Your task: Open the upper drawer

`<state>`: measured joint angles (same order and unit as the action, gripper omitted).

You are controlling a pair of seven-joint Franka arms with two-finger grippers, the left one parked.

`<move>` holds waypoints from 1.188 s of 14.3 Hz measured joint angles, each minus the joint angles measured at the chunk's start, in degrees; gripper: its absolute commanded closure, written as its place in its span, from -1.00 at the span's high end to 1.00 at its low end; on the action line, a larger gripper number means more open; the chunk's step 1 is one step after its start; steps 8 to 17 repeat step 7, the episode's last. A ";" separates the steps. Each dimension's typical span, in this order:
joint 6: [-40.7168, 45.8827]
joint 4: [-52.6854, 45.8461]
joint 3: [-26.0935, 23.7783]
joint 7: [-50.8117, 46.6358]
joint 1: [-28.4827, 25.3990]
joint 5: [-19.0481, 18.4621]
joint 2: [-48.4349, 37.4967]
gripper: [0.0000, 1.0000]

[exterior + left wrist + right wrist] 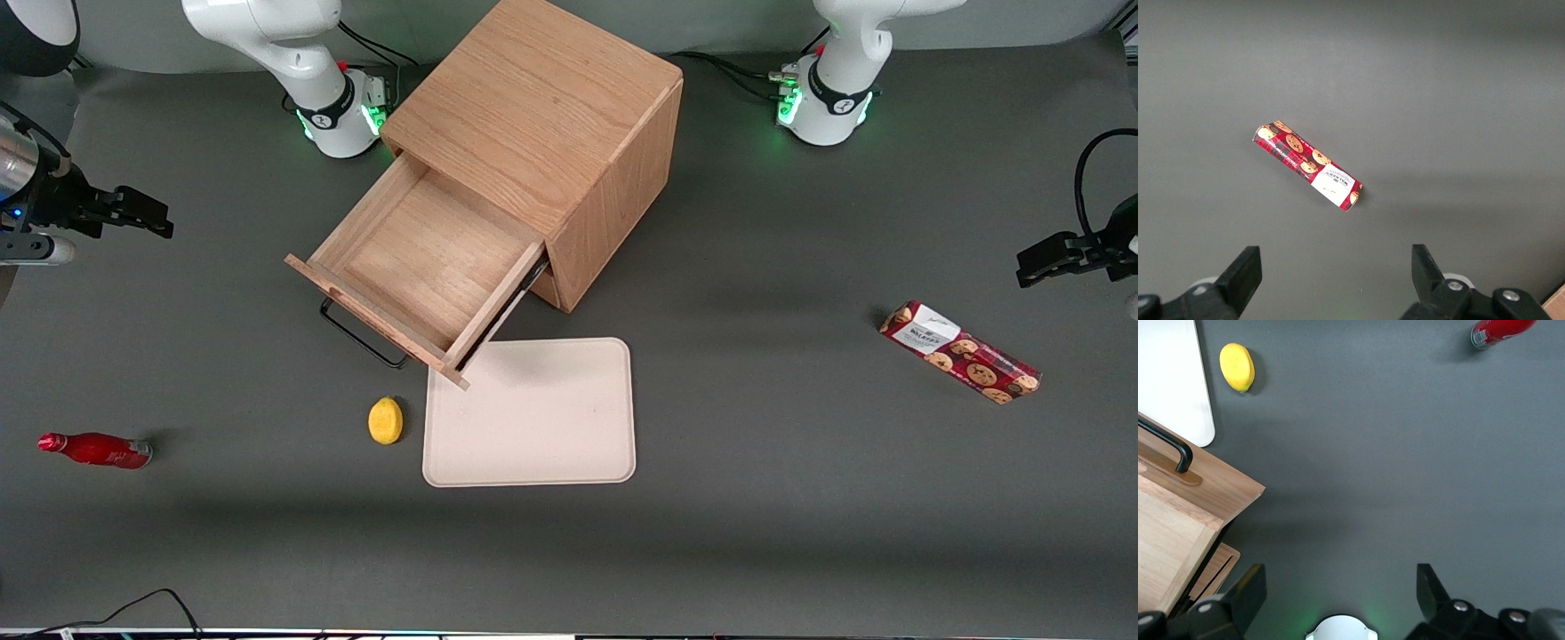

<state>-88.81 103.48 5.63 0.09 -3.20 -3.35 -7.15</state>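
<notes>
Upper drawer [427, 267] stood fully pulled out of oak cabinet [542, 116]; gripper [133, 213] hung wide, empty, well clear of black handle [360, 336]. Task looked finished; only parking remained.

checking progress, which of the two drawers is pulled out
The upper drawer: it is slid out of the cabinet, its inside bare. The lower one is hidden beneath it. The gripper hangs apart, toward the working arm's end, fingers open.

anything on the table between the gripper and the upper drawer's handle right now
Nothing visible: bare mat lies between the open gripper and the upper drawer. The drawer is already pulled out. The lemon lies nearer the front camera.
</notes>
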 measured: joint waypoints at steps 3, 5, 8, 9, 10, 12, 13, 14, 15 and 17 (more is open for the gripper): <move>-0.66 -2.63 0.00 0.00 0.00 0.00 3.91 1.00; -0.68 -4.88 0.00 -0.05 0.00 0.00 6.56 1.00; -0.65 -6.11 0.08 -0.11 0.10 0.05 7.46 1.00; -0.65 -6.11 0.08 -0.11 0.10 0.05 7.46 1.00; -0.65 -6.11 0.08 -0.11 0.10 0.05 7.46 1.00; -0.65 -6.11 0.08 -0.11 0.10 0.05 7.46 1.00; -0.65 -6.11 0.08 -0.11 0.10 0.05 7.46 1.00; -0.65 -6.11 0.08 -0.11 0.10 0.05 7.46 1.00; -0.65 -6.11 0.08 -0.11 0.10 0.05 7.46 1.00; -0.65 -6.11 0.08 -0.11 0.10 0.05 7.46 1.00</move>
